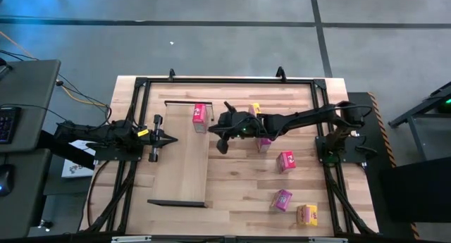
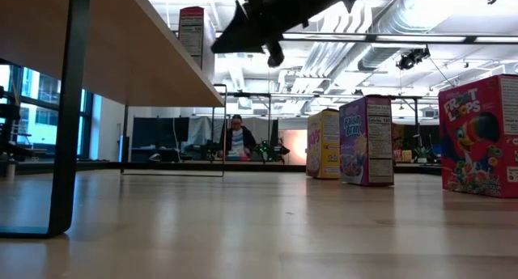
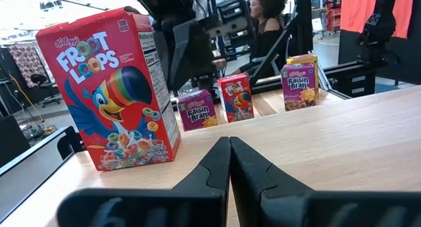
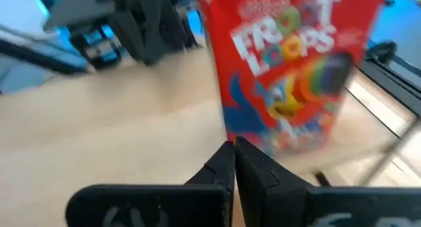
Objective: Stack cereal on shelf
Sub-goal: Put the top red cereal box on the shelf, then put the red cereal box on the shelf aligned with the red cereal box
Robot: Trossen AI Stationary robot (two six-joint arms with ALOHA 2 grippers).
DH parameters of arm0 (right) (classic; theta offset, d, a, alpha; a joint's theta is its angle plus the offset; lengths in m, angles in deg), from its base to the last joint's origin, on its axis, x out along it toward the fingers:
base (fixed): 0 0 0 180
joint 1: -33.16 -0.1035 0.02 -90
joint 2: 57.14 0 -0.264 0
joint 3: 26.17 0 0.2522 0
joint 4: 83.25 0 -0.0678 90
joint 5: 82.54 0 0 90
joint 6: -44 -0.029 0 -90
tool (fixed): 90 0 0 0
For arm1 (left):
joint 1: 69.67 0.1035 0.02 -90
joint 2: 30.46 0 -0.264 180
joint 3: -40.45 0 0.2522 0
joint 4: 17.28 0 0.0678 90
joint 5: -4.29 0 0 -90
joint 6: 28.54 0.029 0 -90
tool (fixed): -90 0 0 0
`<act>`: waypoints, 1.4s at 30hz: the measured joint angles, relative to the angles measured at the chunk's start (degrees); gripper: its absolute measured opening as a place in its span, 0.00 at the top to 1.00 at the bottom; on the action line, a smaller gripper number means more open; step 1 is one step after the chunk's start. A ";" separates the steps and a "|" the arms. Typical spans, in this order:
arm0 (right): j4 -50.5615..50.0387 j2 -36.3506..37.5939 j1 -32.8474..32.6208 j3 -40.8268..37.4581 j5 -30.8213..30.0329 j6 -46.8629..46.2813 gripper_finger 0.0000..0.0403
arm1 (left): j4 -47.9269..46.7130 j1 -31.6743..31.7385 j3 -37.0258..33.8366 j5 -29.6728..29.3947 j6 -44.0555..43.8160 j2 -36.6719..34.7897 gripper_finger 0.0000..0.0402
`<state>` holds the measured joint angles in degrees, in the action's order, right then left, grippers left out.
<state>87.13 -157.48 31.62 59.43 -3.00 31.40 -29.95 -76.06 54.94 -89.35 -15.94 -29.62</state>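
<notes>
One red cereal box (image 1: 200, 114) stands on the shelf (image 1: 184, 158) near its far right corner, the right gripper (image 1: 221, 136) beside it — fingers closed, empty — while five boxes wait on the tabletop (image 1: 239, 179); the left gripper (image 1: 170, 138), also closed, idles at the shelf's left edge.

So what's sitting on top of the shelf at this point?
One red Froot Loops box stands upright near one end of the shelf. The rest of its top looks bare, though the right gripper covers a little of its edge.

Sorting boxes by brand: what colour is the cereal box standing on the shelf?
Red, a Froot Loops box with a toucan; the left wrist view shows it best.
</notes>
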 joint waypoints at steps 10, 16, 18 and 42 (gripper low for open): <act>-28.92 14.06 -4.09 -4.00 -15.08 -2.70 1.00 | -0.01 0.00 0.00 0.00 0.00 0.00 1.00; -26.51 27.86 -10.57 -17.95 -17.83 -12.63 1.00 | -0.01 0.00 0.00 -0.01 0.00 0.02 1.00; -24.50 32.01 -12.89 -21.92 -18.05 -16.15 1.00 | 0.01 0.00 0.00 0.00 0.00 0.01 1.00; -44.28 35.65 -17.75 -1.12 -10.25 -24.86 0.46 | 0.09 -0.02 0.00 -0.02 4.07 0.01 1.00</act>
<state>42.85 -121.83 13.87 58.31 -13.25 6.55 -29.87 -76.08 54.94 -89.37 -11.87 -29.61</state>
